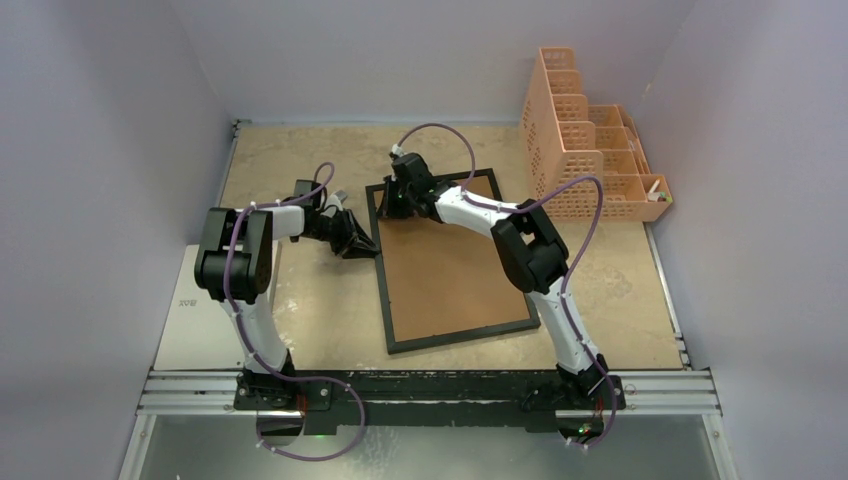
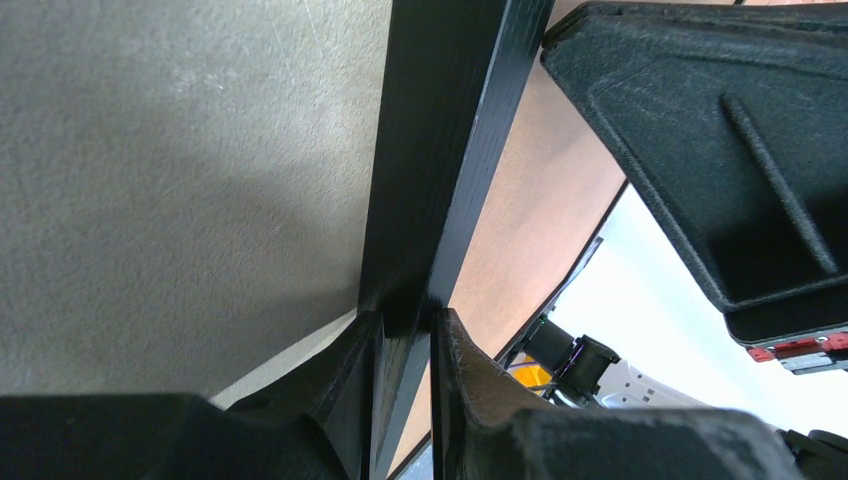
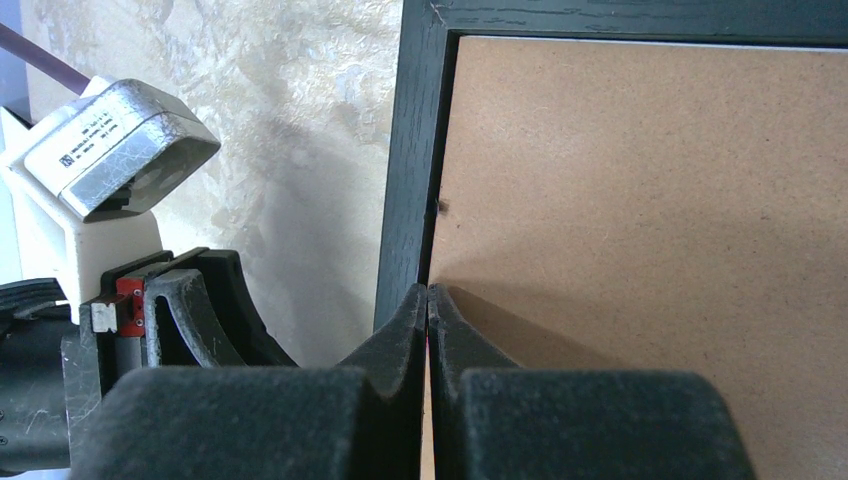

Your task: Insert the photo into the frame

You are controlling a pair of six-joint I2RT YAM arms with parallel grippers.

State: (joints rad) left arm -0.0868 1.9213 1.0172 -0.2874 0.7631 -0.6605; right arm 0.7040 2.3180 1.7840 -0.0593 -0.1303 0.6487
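Room: pale lilac walls [image 1: 100, 120] on three sides of a mottled tan table [image 1: 300, 160].
Left claw [image 2: 408, 325]: clamped on the frame [image 2: 440, 150], pinching its left rail, one finger on the table side, the other over the board [image 2: 530, 200]; low and reaching in sideways in the top view.
Right claw [image 3: 428, 300]: fingertips pressed together, nothing visible between them; set right at the seam where rail meets board, near the far left corner. Whether pinching something thin there: cannot tell.
Frame: face down at mid-table, brown back up, slightly skewed, long side running away from the arm bases; board seated inside the black rails as far as the top view shows.
Photo: not visible in any view; not on the bare table, not in either claw. Possibly under the board, possibly out of shot.
Further out: peach mesh organizer [image 1: 585, 150] at the far right corner, well apart from the frame; white slab [image 1: 205, 320] beside the table's near left edge, under the left arm.
Done, by the look of it: back in place, frame held at its left side.
Left, at a guess: with the photo inside, securing the back and turning the frame face up; otherwise, lifting the board out, laying the print in, closing up.
Step in hand, likely: working the back's edge at the far left corner, left claw as brace.
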